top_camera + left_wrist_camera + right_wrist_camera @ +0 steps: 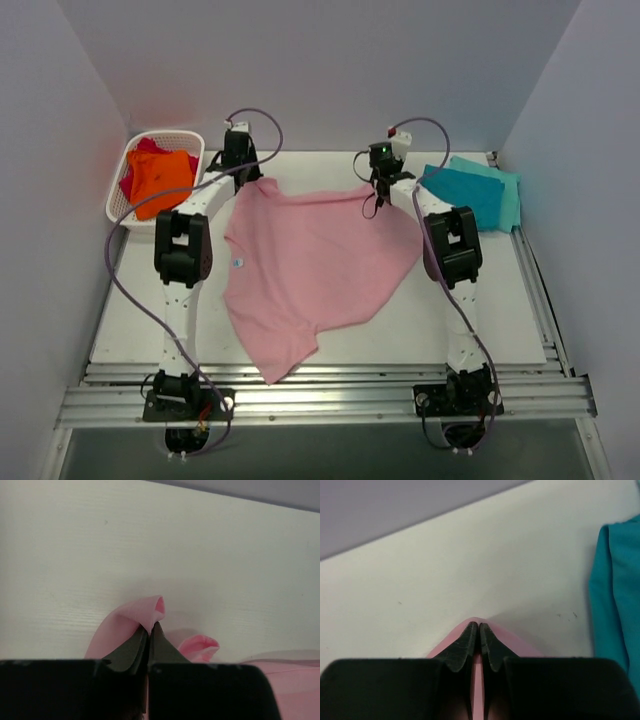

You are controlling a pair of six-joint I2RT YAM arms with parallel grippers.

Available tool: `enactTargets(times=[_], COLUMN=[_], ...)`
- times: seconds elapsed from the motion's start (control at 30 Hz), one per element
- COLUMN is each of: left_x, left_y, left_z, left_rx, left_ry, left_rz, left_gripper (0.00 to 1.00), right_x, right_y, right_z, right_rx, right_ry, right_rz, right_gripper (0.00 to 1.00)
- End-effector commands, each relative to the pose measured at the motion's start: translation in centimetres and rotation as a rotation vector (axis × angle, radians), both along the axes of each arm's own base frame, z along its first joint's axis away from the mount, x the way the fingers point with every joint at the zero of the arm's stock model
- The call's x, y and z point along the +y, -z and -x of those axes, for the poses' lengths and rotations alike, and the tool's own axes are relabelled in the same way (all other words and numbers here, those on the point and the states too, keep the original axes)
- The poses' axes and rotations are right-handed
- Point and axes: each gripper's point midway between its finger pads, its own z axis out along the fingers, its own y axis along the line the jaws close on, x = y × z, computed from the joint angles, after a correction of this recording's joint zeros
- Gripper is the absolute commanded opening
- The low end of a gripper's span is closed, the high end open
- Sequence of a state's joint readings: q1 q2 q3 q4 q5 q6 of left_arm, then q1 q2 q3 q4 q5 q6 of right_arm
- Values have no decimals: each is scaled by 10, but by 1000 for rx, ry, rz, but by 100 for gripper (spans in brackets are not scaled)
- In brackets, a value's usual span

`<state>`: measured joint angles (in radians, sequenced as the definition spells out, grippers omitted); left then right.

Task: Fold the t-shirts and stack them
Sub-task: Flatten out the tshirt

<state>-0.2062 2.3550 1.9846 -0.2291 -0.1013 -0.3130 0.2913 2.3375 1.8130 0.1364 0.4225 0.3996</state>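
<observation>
Overhead, saw a light pink t-shirt [310,265] spread crookedly across the middle of the bench [480,300]. Found the left tool [150,629] clamped tight on one far corner of it and the right tool [478,629] clamped on the other. Judged both pinches thin: could slip if pulled unevenly, dropping a corner and skewing the fold. Could also drag cloth over the folded teal t-shirt [462,190] lying on a lighter turquoise t-shirt [508,205] near the right tool, upsetting that pile. Noted a pale, smooth, faintly grained bench, plain lavender-white walls [330,70] on three sides, and a white basket [170,134] of orange and red clothes [162,182] at far left.
</observation>
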Motion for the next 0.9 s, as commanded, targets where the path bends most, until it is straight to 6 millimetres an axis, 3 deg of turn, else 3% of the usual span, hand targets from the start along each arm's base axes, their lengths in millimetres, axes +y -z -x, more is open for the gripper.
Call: enactTargets(times=[0.0,0.03,0.07,0.1,0.13,0.17,0.2,0.23,0.27,0.3,0.33,0.37,0.4,0.43,0.47,0.5,0.53,0.57,0.6,0.63,0.67,0.7,0.8,0.87], left_x=[12,12,8,5,2,2,-3,-3,-5,-18,-21,-25,-30,-48,-45,-38,-53,-51,-37,-34,-39,-29,-19,-7], left_y=[-34,-48,-44,-75,-87,-98,-128,-146,-164,-166,-222,-242,-262,-298,-314,-350,-364,-373,-401,-412,-414,-435,-451,-467], left_z=[-22,-21,-16,-9,-2,7,29,42,54,76,105,121,141,181,201,233,259,277,308,325,341,370,403,432], left_rx=[-60,-89,-92,-141,-158,-170,-205,-230,-261,-257,-360,-411,-456,-535,-567,-644,-673,-691,-757,-786,-799,-872,-942,-1006], left_ry=[-26,-30,-21,-3,4,11,23,16,28,61,76,82,95,141,117,110,155,164,158,174,213,262,329,376], left_rz=[-27,-22,-11,7,9,-2,-7,-21,-33,-43,-26,-49,-60,-47,-89,-70,-47,-37,13,48,94,161,235,285], left_gripper=[2,2,2,2,2,2,2,2,2,2,2,2,2,2,2,2,2,2,2,2,2,2,2,2], right_x=[8,8,15,13,13,17,21,24,34,31,34,35,36,43,46,48,49,52,43,45,40,39,33,28], right_y=[-52,-50,-64,-76,-89,-112,-161,-179,-178,-227,-243,-249,-293,-311,-327,-357,-372,-384,-414,-426,-451,-459,-489,-505], right_z=[-24,-18,-19,-3,5,9,25,38,58,82,97,113,140,157,172,206,225,243,275,295,329,343,394,415], right_rx=[-128,-128,-188,-207,-239,-316,-409,-454,-487,-580,-617,-632,-722,-761,-798,-871,-907,-936,-1019,-1052,-1129,-1162,-1263,-1301], right_ry=[0,-4,-38,-55,-70,-97,-149,-181,-218,-251,-282,-300,-320,-381,-414,-450,-475,-519,-537,-570,-625,-652,-754,-788], right_rz=[-40,-44,-67,-75,-82,-85,-105,-96,-81,-34,-14,8,-2,10,10,-9,-11,-24,-48,-70,-97,-112,-168,-192], right_gripper=[0,0,0,0,0,0,0,0,0,0,0,0,0,0,0,0,0,0,0,0,0,0,0,0])
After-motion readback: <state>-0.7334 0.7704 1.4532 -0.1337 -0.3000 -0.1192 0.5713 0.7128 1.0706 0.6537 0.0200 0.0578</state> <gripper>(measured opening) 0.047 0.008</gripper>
